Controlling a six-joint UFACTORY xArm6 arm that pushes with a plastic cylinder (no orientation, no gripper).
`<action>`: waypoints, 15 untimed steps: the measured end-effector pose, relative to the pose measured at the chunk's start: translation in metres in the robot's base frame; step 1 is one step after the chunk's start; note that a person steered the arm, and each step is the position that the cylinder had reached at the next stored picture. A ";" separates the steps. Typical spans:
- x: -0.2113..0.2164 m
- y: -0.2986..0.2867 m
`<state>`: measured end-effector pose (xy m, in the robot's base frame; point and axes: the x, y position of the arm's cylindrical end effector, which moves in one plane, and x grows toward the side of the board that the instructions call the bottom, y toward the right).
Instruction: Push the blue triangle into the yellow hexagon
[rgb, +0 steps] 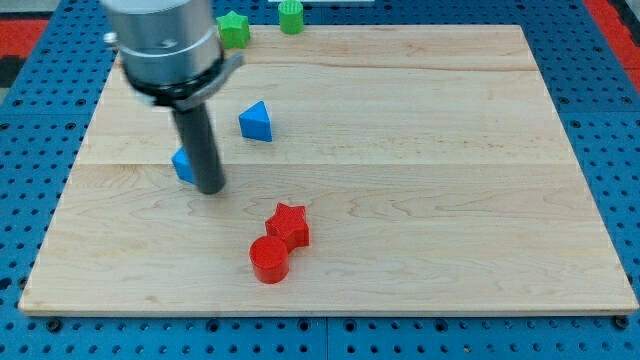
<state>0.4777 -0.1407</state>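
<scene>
The blue triangle (256, 121) lies on the wooden board (400, 150), left of its middle. My tip (209, 187) rests on the board below and to the left of the triangle, apart from it. A second blue block (183, 164) sits right beside the rod on its left, partly hidden by it; its shape cannot be made out. No yellow hexagon is visible; the arm's body covers the board's top left corner.
A red star (289, 224) and a red cylinder (269, 259) touch each other below the middle. A green star (234, 28) and a green cylinder (291, 16) sit at the board's top edge. Blue pegboard (600, 120) surrounds the board.
</scene>
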 end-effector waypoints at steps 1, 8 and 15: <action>-0.063 -0.021; -0.094 0.107; 0.120 0.117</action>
<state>0.5976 -0.0238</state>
